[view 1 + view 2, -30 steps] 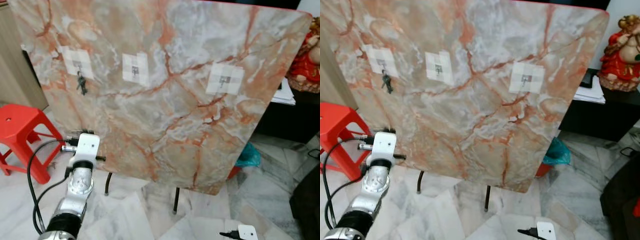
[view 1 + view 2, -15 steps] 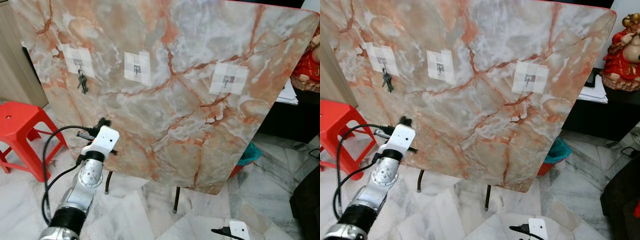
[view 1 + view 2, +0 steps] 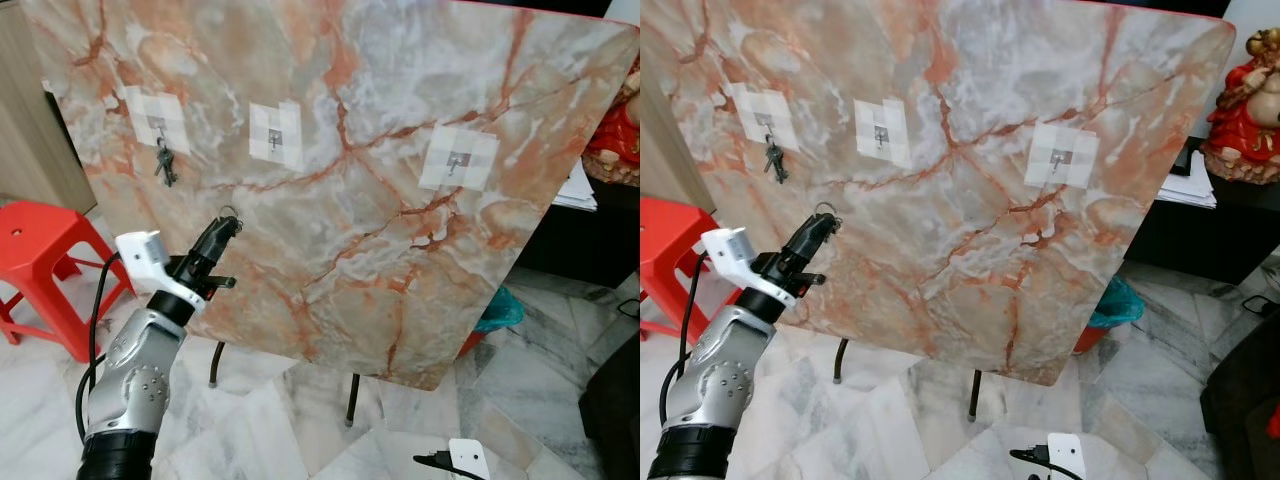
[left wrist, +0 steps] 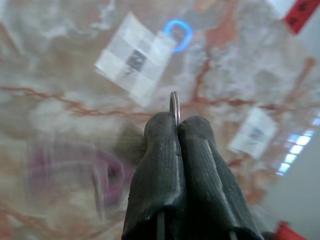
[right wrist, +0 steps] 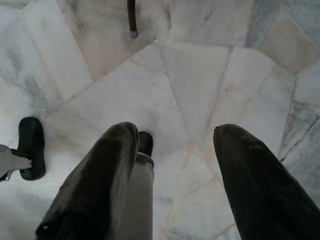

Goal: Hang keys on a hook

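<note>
The left gripper [image 3: 222, 228] is raised in front of the marble slab [image 3: 400, 250], its fingers pinched tight on a key ring [image 4: 174, 105] that pokes out past the tips. It sits below and between the slab's left hook [image 3: 157, 125] and middle hook [image 3: 272, 134], apart from both.

Only a thin edge of ring is clamped, so it could slip or twist out as it meets a hook. The small hook leaves little margin; a misaligned ring would scrape the slab instead of catching.

There are three taped hooks across the slab's upper part, the third [image 3: 456, 159] towards the right edge. One set of keys [image 3: 164, 166] already hangs from the left hook.

The right gripper [image 5: 172, 165] hangs open over the marble floor [image 5: 200, 75].
</note>
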